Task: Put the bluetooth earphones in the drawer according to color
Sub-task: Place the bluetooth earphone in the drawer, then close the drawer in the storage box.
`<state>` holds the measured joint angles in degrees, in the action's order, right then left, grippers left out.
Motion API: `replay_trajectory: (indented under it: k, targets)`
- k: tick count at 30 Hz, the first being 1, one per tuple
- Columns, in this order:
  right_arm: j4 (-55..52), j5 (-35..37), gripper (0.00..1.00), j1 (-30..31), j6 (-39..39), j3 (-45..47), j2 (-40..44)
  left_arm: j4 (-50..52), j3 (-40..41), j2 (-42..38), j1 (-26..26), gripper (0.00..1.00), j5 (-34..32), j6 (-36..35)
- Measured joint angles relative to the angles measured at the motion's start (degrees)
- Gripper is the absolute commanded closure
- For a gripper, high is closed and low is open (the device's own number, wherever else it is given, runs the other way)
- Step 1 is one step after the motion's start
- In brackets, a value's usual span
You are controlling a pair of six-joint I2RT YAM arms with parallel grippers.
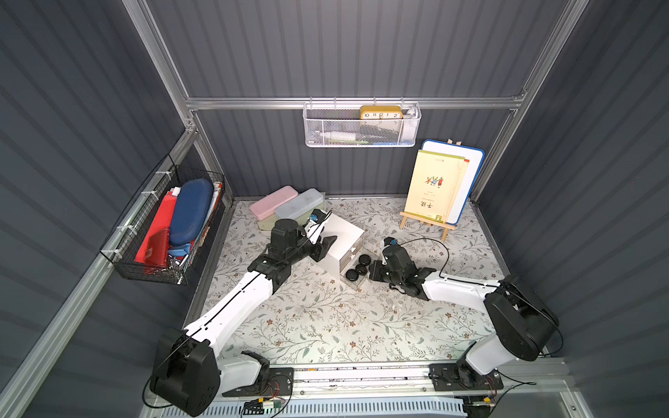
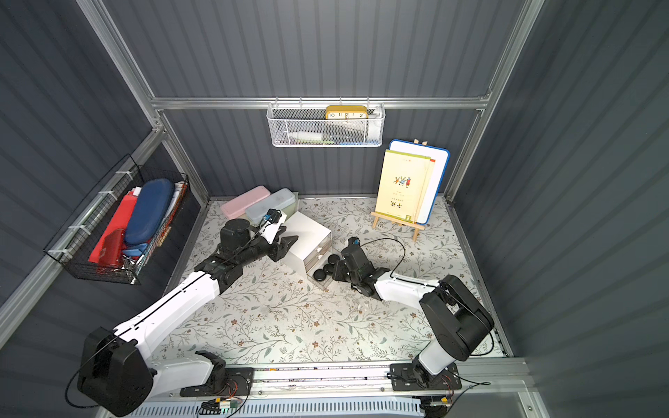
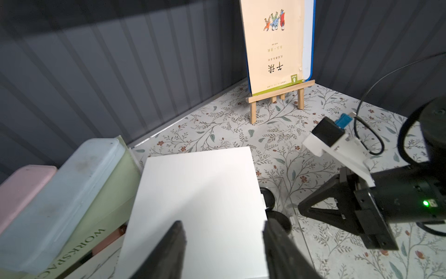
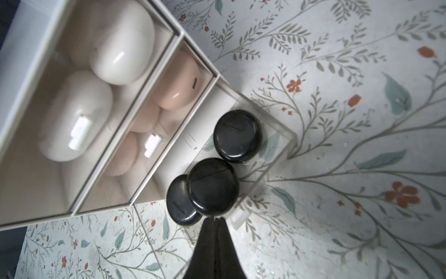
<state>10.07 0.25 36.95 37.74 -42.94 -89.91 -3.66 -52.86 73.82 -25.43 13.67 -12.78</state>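
The floral-patterned table cover [image 1: 325, 325] carries everything, and the small white cube-shaped cabinet [image 1: 338, 231] stands on it, with three translucent drawers in one face.

On the near right of the cabinet, the black right gripper [image 4: 214, 222] is low over the cover. Its jaws are pressed fully together and nothing is between them. Its tip is at the clear front wall of the lowest drawer [image 4: 272, 147], which is pulled out of the cabinet. Whether the tip touches this wall cannot be told.

In this open drawer lie the three glossy black earphone cases, small and rounded. One [image 4: 212, 186] is just behind the front wall, one [image 4: 181, 200] is partly hidden by it, and one [image 4: 237, 135] lies just beside them.

The middle drawer [image 4: 154, 72] is pushed in and holds the pale pink cases [image 4: 177, 79]. The top drawer [image 4: 48, 60] is also pushed in and holds the white cases [image 4: 121, 41].

At the left edge of the cabinet is the black left gripper [image 3: 223, 223]. Its jaws stand partly apart, and the white top of the cabinet shows between them. Whether they press on it is not clear.

Just behind the cabinet, a long pink pencil case [image 1: 273, 201] and a long pale blue pencil case [image 1: 298, 204] lie side by side on a pale green flat box [image 3: 106, 200].

Farther behind the cabinet, to the right, a small wooden easel [image 1: 423, 219] carries a yellow book [image 1: 432, 186] and a white board with a blue rim [image 1: 470, 170].
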Motion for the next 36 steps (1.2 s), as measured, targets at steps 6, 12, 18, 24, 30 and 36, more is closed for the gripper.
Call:
replay_trajectory:
  k: [6,12,18,24,30,36]
  targets:
    - [2.19,-0.02,1.0,-0.11,2.86,4.35,0.46,-0.24,0.0,1.81,0.04,1.0,0.02,0.5]
    - [4.9,-0.28,1.0,-0.28,5.4,5.79,0.42,-1.31,0.0,2.49,0.26,1.0,0.04,0.59]
    - [7.1,-1.16,1.0,-1.18,7.26,5.79,-0.83,-1.42,0.07,4.48,0.35,1.0,-0.02,0.59]
    - [8.72,-2.89,1.0,-1.99,8.83,5.79,-3.02,-1.4,0.11,4.85,0.35,1.0,-0.02,0.59]
    - [10.27,-4.42,1.0,-2.47,9.7,5.11,-5.01,-0.96,0.11,6.8,0.35,1.0,0.24,0.55]
    - [10.97,-5.95,1.0,-2.93,9.79,2.69,-6.73,-0.11,0.11,8.2,0.35,1.0,0.44,0.52]
